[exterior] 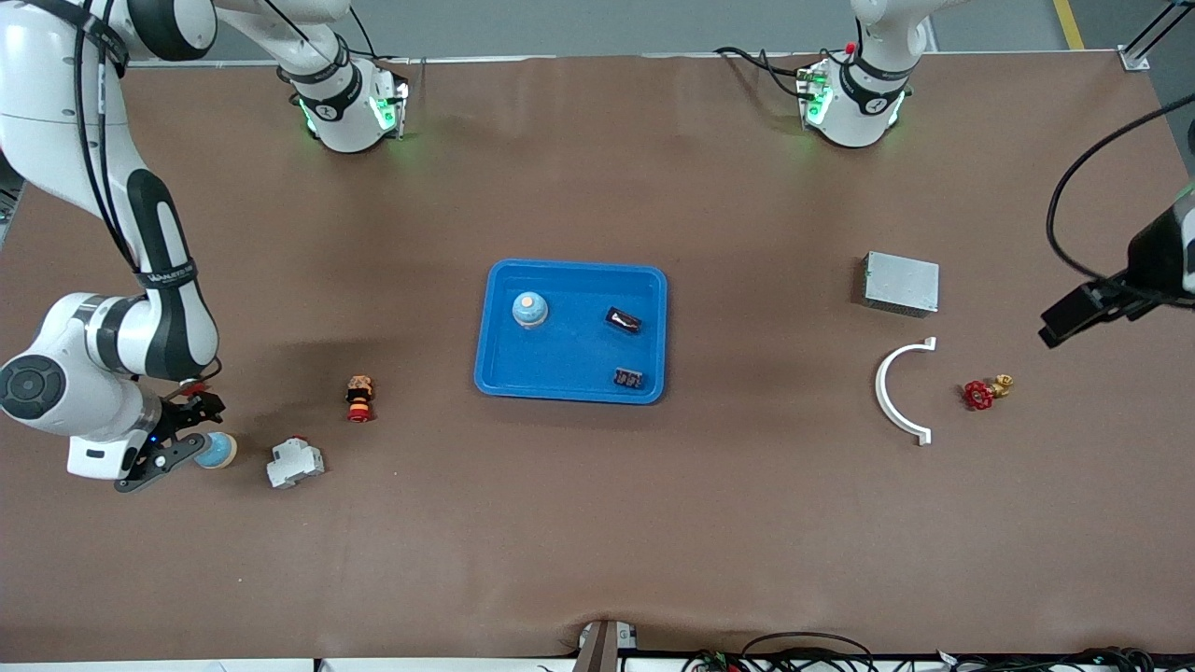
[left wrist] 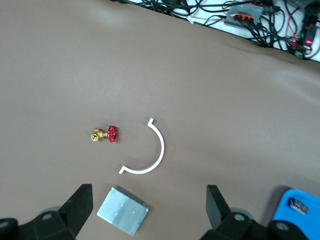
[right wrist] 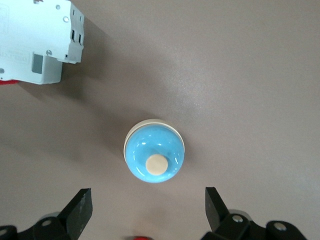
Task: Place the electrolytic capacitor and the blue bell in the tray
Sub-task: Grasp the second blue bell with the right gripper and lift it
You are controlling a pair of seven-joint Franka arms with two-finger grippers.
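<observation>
Hovering open-jawed over the blue bell (right wrist: 154,151), the right gripper (right wrist: 147,212) should pinch its smooth, slippery dome low, at the rim.

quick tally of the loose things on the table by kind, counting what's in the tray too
blue bells: 2
small black parts in the tray: 2
tray: 1
circuit breaker: 1
red push button: 1
grey metal box: 1
white curved bracket: 1
red-handled valve: 1
red thing partly hidden behind the right gripper: 1
total: 11

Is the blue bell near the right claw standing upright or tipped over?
Upright. The right wrist view shows the blue bell from straight above: round dome, cream button centred on top, base flat on the table. The open right claw hangs over it.
</observation>
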